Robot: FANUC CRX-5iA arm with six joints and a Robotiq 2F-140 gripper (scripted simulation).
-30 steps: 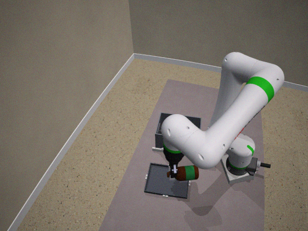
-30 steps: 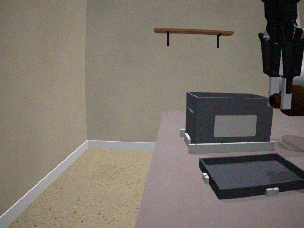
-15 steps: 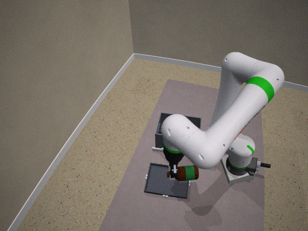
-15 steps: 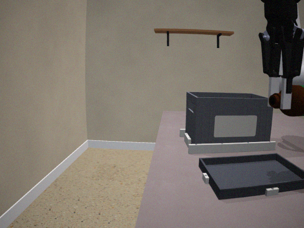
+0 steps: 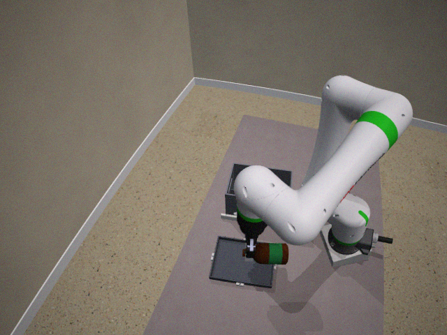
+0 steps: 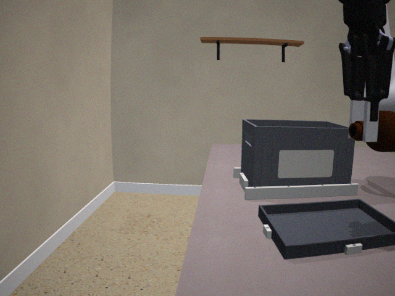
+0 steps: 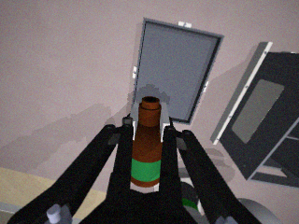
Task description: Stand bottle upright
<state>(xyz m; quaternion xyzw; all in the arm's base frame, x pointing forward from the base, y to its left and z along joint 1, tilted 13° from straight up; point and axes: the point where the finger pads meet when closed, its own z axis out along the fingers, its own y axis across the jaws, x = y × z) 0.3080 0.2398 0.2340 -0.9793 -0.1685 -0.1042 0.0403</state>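
My gripper is shut on the neck of a brown bottle with a green label. The bottle hangs on its side in the air, well above the right part of the dark grey tray. In the exterior view only the bottle's mouth and shoulder show at the right edge. The tray lies flat on the table with nothing in it. The dark crate stands behind the tray.
White stops edge the crate and the tray. The robot base stands to the right of the tray. A wooden shelf hangs on the back wall. The table's left edge drops to the floor.
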